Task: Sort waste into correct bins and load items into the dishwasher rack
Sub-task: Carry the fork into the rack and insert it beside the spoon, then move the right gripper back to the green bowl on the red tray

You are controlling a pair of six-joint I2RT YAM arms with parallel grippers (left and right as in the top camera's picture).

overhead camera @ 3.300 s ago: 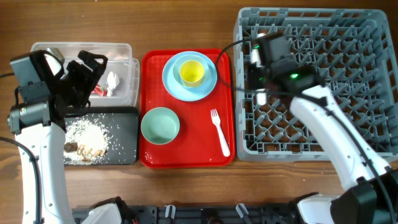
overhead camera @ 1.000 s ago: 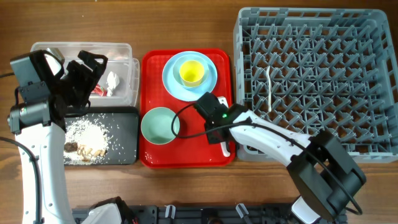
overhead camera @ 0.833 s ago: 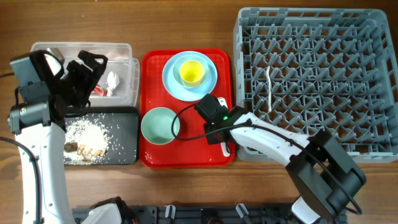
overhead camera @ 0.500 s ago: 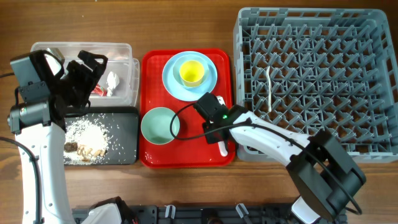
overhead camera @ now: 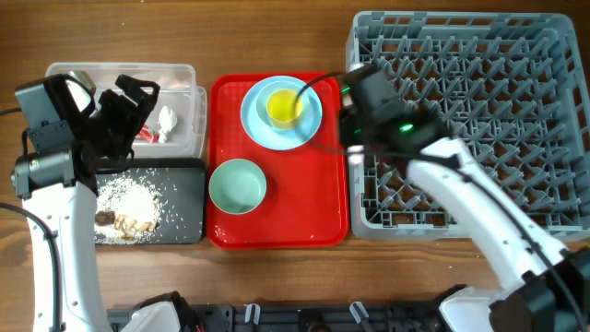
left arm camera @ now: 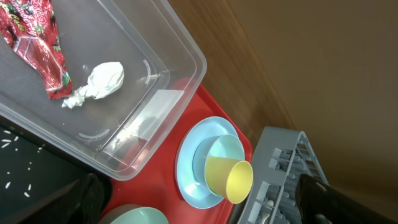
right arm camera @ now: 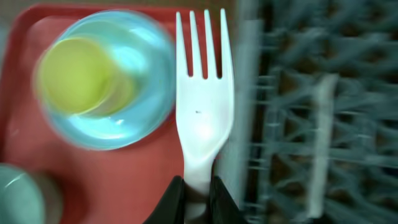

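Observation:
My right gripper (overhead camera: 355, 103) is shut on the handle of the white fork (right arm camera: 200, 118), tines pointing away, above the seam between the red tray and the grey dishwasher rack (overhead camera: 479, 129). The yellow cup (overhead camera: 284, 108) sits in the pale blue bowl (overhead camera: 267, 90) on the blue plate (overhead camera: 253, 120). The green bowl (overhead camera: 237, 185) stands below them. My left gripper (overhead camera: 129, 111) hangs open and empty over the clear tub (overhead camera: 189, 101), which holds the red wrapper (left arm camera: 40, 43) and the tissue (left arm camera: 102, 81). Rice (overhead camera: 129, 198) lies in the black tray (overhead camera: 184, 203). A blurred white spoon (right arm camera: 320, 137) lies in the rack.
The flat red serving tray (overhead camera: 277, 226) lies between the bins and the rack. My right arm crosses the rack from its lower right to its upper left. Wooden table shows along the back and front edges.
My right gripper closed on the fork on the red tray, lifted it and moved up to the rack's left edge. The left arm has not moved.

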